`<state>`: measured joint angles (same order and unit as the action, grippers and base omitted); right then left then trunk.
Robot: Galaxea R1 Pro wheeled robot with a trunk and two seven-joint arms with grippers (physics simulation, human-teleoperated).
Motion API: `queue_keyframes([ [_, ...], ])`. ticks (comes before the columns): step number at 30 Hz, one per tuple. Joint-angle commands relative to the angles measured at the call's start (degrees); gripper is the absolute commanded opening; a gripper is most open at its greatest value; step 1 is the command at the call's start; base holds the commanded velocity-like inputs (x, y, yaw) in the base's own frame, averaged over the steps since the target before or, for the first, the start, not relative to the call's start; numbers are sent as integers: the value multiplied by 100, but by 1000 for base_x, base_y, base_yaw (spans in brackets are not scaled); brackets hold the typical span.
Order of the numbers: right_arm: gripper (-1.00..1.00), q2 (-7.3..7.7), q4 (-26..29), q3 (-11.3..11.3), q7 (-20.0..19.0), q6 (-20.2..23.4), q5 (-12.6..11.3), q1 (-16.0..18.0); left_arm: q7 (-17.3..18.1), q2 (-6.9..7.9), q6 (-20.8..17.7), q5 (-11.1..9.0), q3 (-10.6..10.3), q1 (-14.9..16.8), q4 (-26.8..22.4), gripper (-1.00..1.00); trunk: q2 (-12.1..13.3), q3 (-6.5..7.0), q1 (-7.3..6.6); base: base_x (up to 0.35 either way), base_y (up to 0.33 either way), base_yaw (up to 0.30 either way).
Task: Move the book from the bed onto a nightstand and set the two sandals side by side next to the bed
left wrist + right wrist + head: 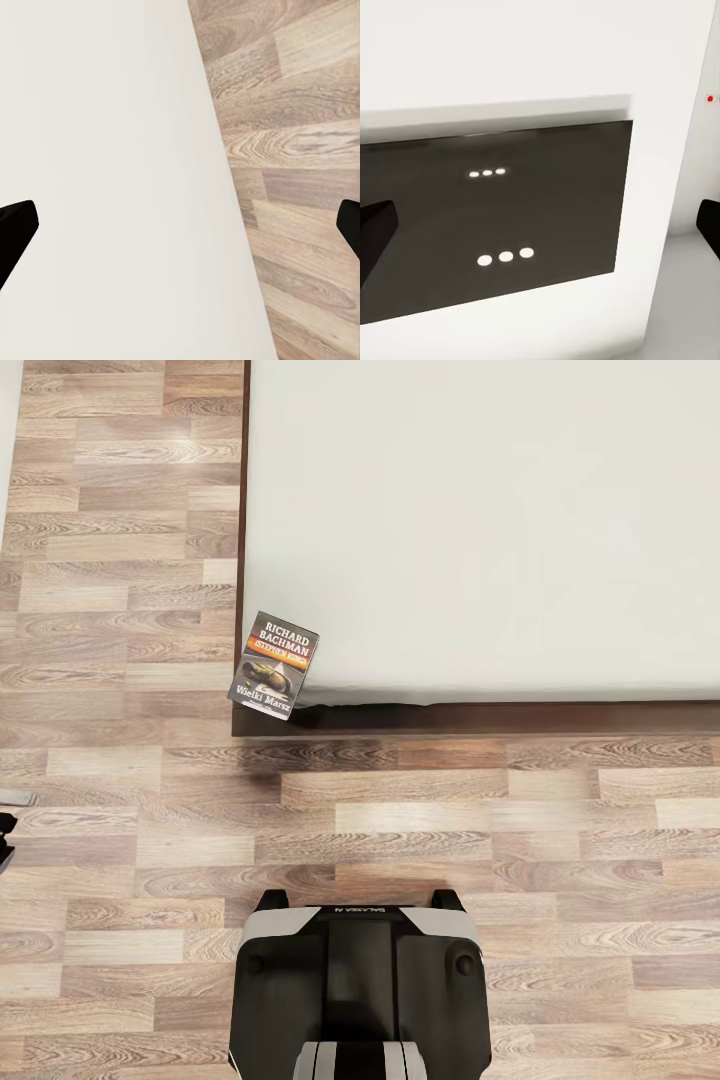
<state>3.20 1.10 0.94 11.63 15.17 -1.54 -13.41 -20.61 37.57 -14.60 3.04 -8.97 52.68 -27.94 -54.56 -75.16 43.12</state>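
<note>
You see the book [274, 664] lying flat, cover up, on the near left corner of the bed [500, 510]. Its dark cover reads "RICHARD BACHMAN" in white over an orange band, with a picture below. It is turned slightly, and its lower left corner overhangs the dark brown frame at the bed's corner. The bed's light grey mattress is smooth. The bedroom's mixed-tone wood plank floor [400, 830] runs along both sides of that corner.
</note>
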Motion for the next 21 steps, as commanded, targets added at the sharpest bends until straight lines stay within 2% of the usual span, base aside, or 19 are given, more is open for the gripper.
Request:
queue_keyframes([
  [1,100,1,12,11,15,25,-17,-4,-26,6,-48,31,-43,-3,-8,100,-4,-2,2,0,0,0],
  [10,100,-1,13,11,15,22,-15,-5,-28,5,-26,30,-43,-22,-6,100,-4,-2,2,0,0,0],
  [21,100,-7,20,5,15,15,-20,-5,-12,5,-25,36,-43,-28,9,100,437,195,-240,0,0,0],
])
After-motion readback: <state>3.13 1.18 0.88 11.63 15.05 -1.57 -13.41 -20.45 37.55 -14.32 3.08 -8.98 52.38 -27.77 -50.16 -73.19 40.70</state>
